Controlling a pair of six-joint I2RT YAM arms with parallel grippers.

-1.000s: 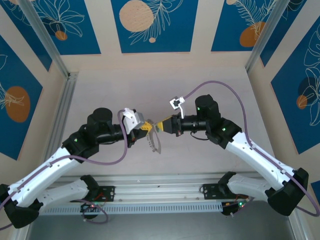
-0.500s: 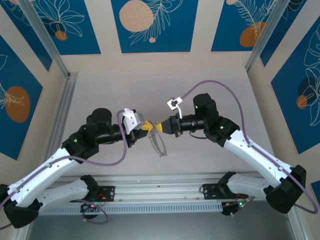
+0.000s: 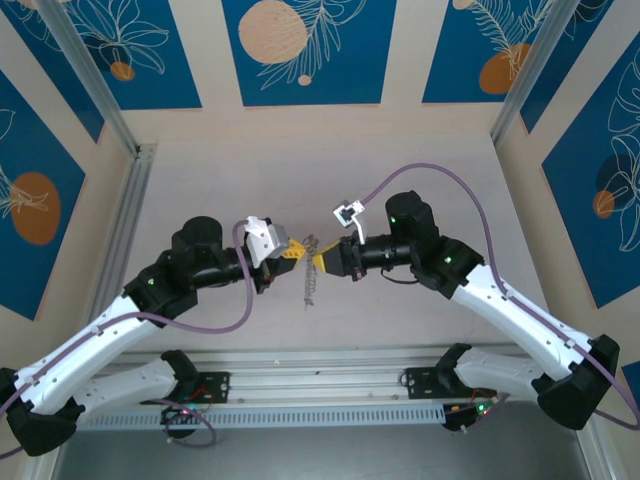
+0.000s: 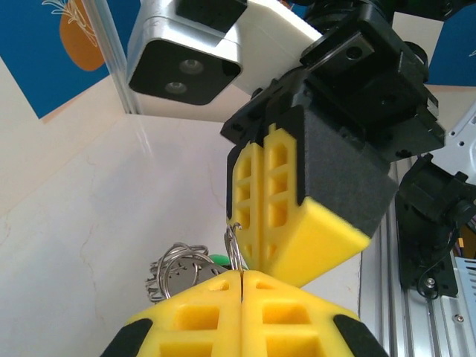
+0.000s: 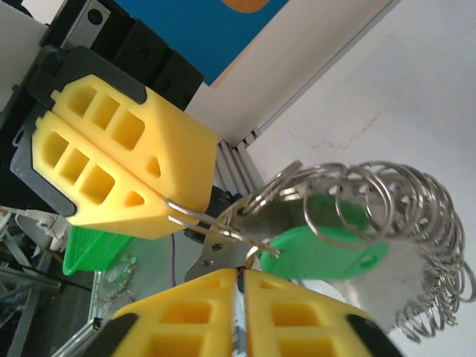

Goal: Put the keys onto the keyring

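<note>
While the two arms met nose to nose above the middle of the table (image 3: 400, 170), the left gripper (image 3: 291, 257) and the right gripper (image 3: 319, 262) stood almost tip to tip, the yellow pads of the left pressed flat together, those of the right slightly apart. The keyring (image 3: 312, 283) hung between them and drooped below their tips as a thin, silvery strand in the overhead view, clear of the tabletop.

Seen from the right wrist, the left gripper's closed pads pinched a thin wire loop (image 5: 195, 216) of the keyring at their very tip. The right gripper's own pads were slightly apart, with a small metal piece (image 5: 216, 262) of the keyring rising between them. Behind that piece the rest of the keyring fanned out to the right as a bunch of overlapping silvery wire coils.

The key (image 5: 335, 251), a bright green oblong, lay among those coils just beside the right gripper's fingertips, and one wire crossed over its near end. Whether the key was actually threaded onto a coil could not be told.
</note>
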